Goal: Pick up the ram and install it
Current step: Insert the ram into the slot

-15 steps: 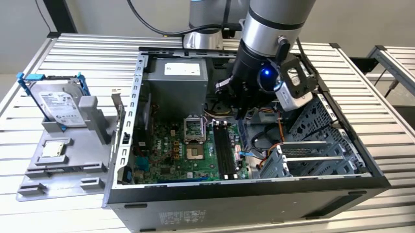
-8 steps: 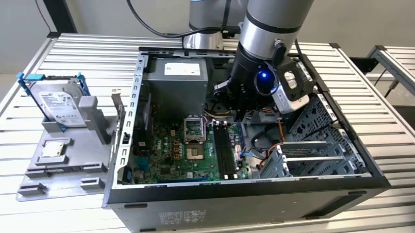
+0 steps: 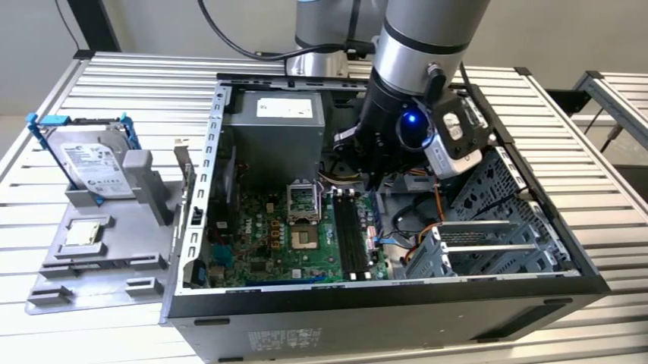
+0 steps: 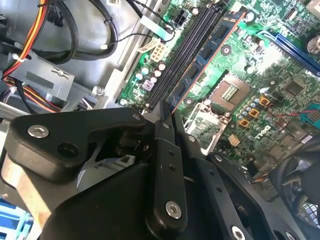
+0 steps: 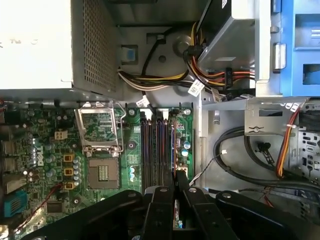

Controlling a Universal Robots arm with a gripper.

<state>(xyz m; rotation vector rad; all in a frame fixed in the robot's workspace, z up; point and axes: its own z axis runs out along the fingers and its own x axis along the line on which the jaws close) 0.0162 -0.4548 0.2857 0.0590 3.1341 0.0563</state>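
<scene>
Inside the open computer case [image 3: 405, 303], the gripper [image 5: 174, 176] pinches the ram [image 4: 207, 50] by its near end, its fingers [image 5: 165, 200] nearly together, the stick standing on edge above the memory slots [image 5: 152, 150]. From the exterior view, the slots lie at the arm's six o'clock on the green motherboard [image 3: 273, 243]; the second wrist view shows the ram's blue face and black chips.

An open black computer case [image 3: 405, 303] lies on a ribbed metal surface [image 3: 132, 83]. Inside it, a green motherboard [image 3: 273, 243] with an empty CPU socket [image 5: 102, 172] sits at the case's 7 o'clock, and a grey power supply [image 3: 273, 121] at 11 o'clock. Well outside the case at 9 o'clock, a silver hard drive [image 3: 91, 167] with blue rails stands upright in a grey holder [image 3: 102, 250]. Yellow, red and black power cables [image 5: 165, 80] run beside the power supply.
</scene>
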